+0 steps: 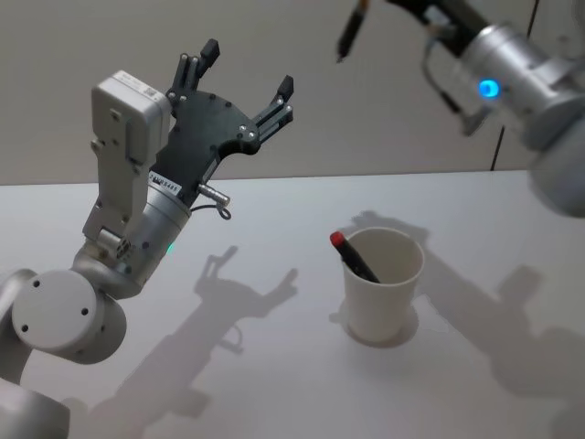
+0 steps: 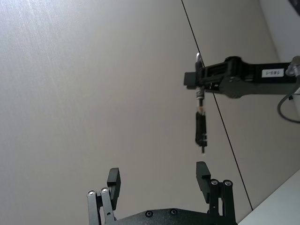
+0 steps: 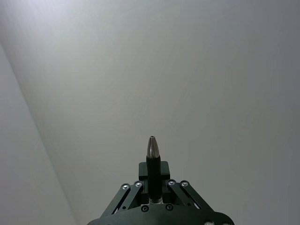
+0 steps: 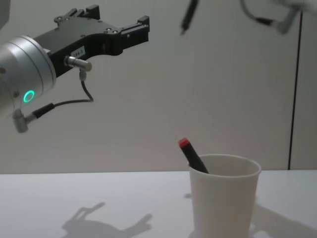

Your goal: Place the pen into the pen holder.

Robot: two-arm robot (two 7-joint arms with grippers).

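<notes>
A: The pen holder [image 1: 384,283], the white cup, stands upright on the surface [image 1: 274,366], right of centre. Is the job done?

B: By my reading, not yet. A marker [image 1: 354,256] leans inside the cup against its left rim, one red tip poking out above.

A: And the arms, biggest first?

B: The left tool [image 1: 239,84] is raised high on the left, well apart from the cup, its fingers spread and holding nothing.

A: The right one?

B: The right tool [image 3: 153,180] is lifted high at the far right, pressed together on a thin dark pen [image 3: 153,161] with a metallic point. In the head view it hangs above the cup, well clear of it.

A: So that slim thing isn't the marker?

B: It looks separate; the marker is already in the cup. The pen in the right tool still has to go into the cup.
</notes>
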